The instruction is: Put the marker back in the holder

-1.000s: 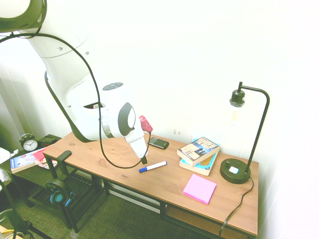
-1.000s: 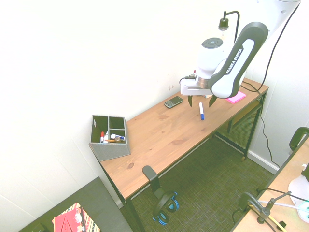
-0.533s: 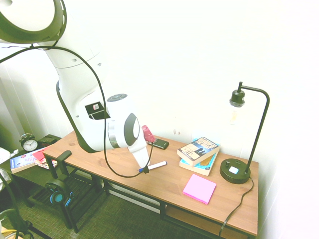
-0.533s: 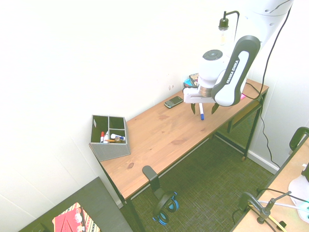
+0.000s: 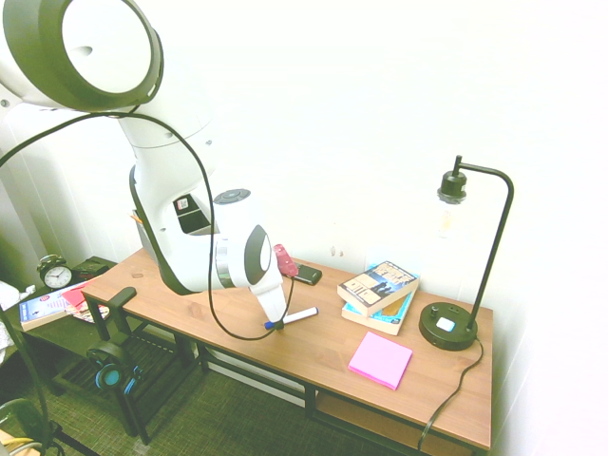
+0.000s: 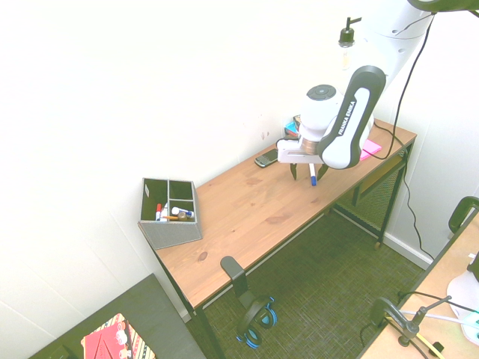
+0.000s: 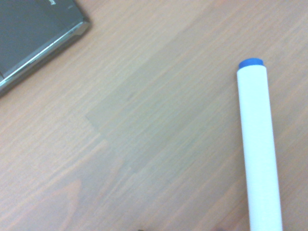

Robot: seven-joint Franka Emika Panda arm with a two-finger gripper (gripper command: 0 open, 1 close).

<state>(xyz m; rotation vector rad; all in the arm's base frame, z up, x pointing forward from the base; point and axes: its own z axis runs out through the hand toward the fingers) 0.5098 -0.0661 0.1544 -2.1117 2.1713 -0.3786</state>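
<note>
At the far left end of the counter (image 6: 247,213) the grey holder (image 6: 169,212) stands against the wall, pens showing in its dark compartments. Well to its right, the marker (image 6: 312,174) lies flat on the wood, not yet in the holder. My fingers (image 6: 303,173) hang spread apart over it, one on either side, gripping nothing. Close up, its white barrel (image 7: 260,149) rests on the bare wood, with a dark phone (image 7: 33,33) nearby. Further right sit books (image 5: 380,294), a pink notepad (image 5: 380,360) and a lamp (image 5: 456,323).
</note>
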